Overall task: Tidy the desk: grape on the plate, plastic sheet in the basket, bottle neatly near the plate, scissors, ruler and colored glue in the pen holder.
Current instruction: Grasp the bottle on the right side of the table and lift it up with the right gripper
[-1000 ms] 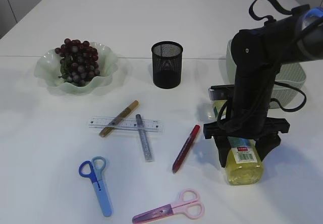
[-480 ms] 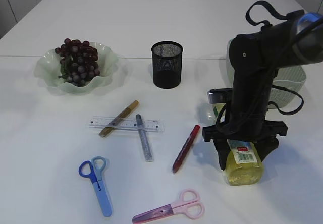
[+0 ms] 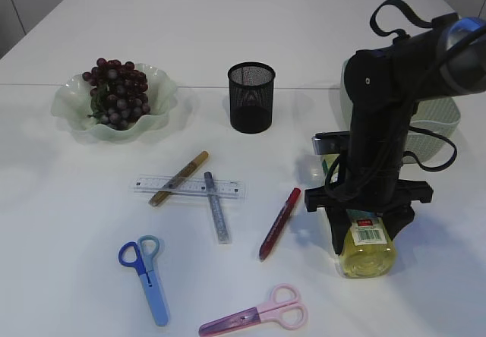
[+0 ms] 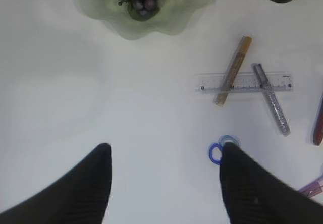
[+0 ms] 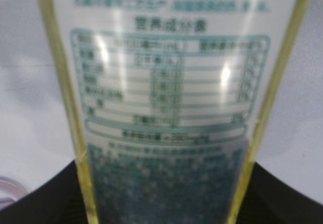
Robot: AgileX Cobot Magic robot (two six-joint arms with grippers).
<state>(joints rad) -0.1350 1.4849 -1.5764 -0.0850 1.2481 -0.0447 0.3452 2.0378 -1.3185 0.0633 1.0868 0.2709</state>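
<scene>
At lower right of the exterior view, right gripper [image 3: 367,227] straddles the lying bottle [image 3: 367,244], jaws either side of its body; right wrist view shows the label filling the frame between the dark fingers, pinching or nearly so, contact not certain. Likely grasping it to stand it near the plate [image 3: 72,109], upper left, already holding the grape [image 3: 115,92]. Left gripper [image 4: 164,183] spread wide, empty, hovering over bare table [image 4: 60,98]. Mid-frame: ruler [image 3: 190,187] under gold glue pen [image 3: 179,177] and silver glue pen [image 3: 216,206], red glue pen [image 3: 279,223], blue scissors [image 3: 146,275], pink scissors [image 3: 254,316], all outside pen holder [image 3: 251,97]. Basket [image 3: 437,121] behind arm; plastic sheet not discernible.
</scene>
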